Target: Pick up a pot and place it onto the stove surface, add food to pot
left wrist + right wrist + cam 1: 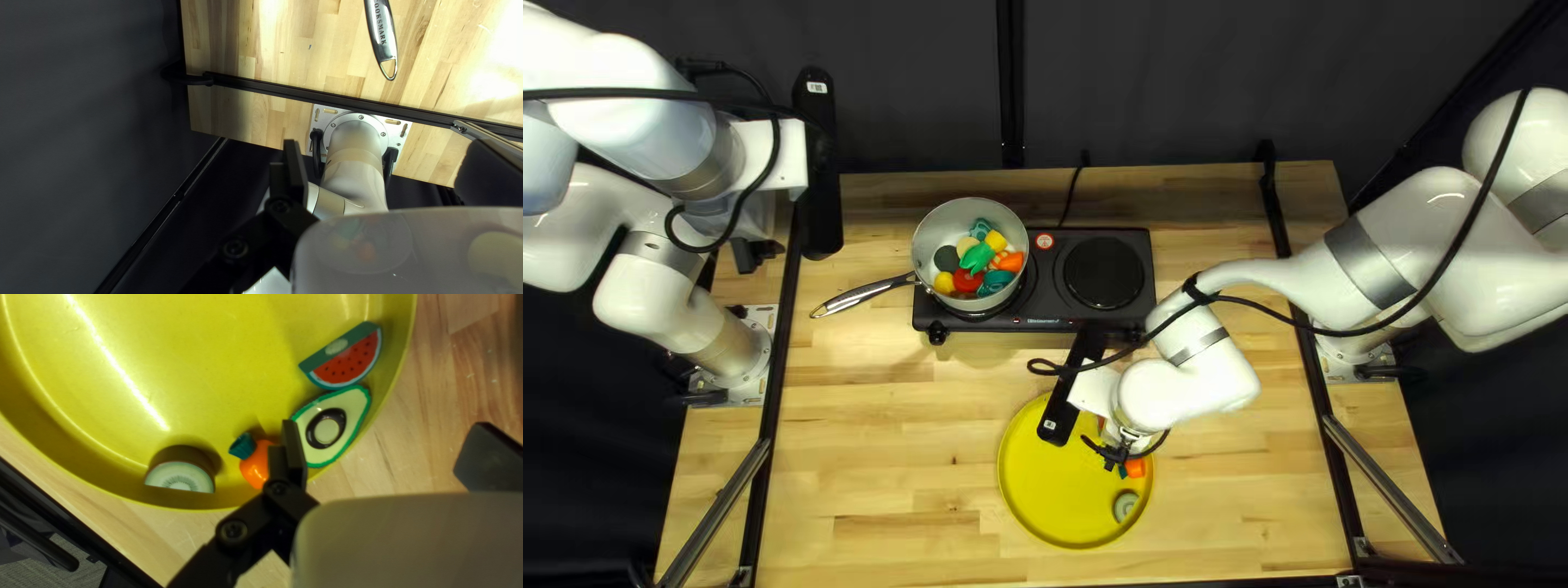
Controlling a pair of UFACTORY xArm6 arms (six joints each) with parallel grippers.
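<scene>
1. Two white arms reach over the light wooden desk (pixel 871 479). At the upper left of the top left view, the left arm holds its gripper (pixel 749 253) near the desk's left side, well apart from the food. In its wrist view, the left gripper (pixel 384 147) has its fingers released and spread, with nothing grasped; the arm's own base (pixel 357 122) shows beyond them.

2. Next comes the pot's long silvery metal handle (pixel 866 294), slanting down to the left over the desk, its looped end also seen in the left wrist view.

3. Upper centre of the top left view, the round pale grey pot (pixel 935 234) sits on the left burner of the black two-burner stove (pixel 1046 278). Inside are colourful toy food pieces (pixel 967 281): red, green, yellow, orange, teal and one dark round one.

4. Just beside the pot, the stove's black right burner (pixel 1103 272) is bare.

5. Lower centre, a round yellow plate (pixel 1046 495) rests on the desk, bearing a pale green kiwi piece (pixel 1125 504), an orange toy piece with a teal top (pixel 1136 467), a green-rimmed avocado half (pixel 355 416) and a red watermelon slice (pixel 348 359).

6. Over that plate, coming from the right, is the right gripper (pixel 1114 454). Its fingers are released, spread wide and grasping nothing; one partly hides the orange piece.
</scene>
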